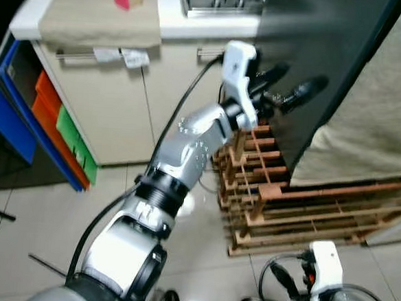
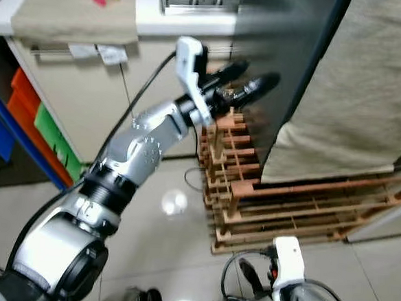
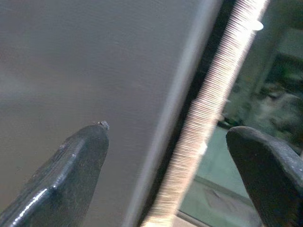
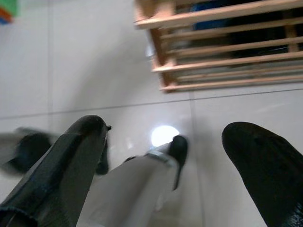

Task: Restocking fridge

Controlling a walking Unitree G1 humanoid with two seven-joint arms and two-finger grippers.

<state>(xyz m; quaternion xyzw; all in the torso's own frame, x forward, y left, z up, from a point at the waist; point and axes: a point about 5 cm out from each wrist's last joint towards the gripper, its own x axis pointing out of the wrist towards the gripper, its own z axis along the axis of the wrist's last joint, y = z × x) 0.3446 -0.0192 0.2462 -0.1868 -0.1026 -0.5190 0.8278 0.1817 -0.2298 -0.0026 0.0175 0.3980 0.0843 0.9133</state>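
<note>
Reaching the left gripper [image 1: 292,88], fingers spread, around the edge of the dark fridge door [image 1: 316,69] at upper right, barely starting the restock, nothing visibly loaded yet, right gripper [image 4: 165,161] hanging open at the bottom over the floor.

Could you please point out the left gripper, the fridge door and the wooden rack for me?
left gripper [image 1: 292,84], left eye view, between its fingertips.
fridge door [image 1: 331,56], left eye view, dark front panel.
wooden rack [image 1: 306,216], left eye view, a side slat.
</note>
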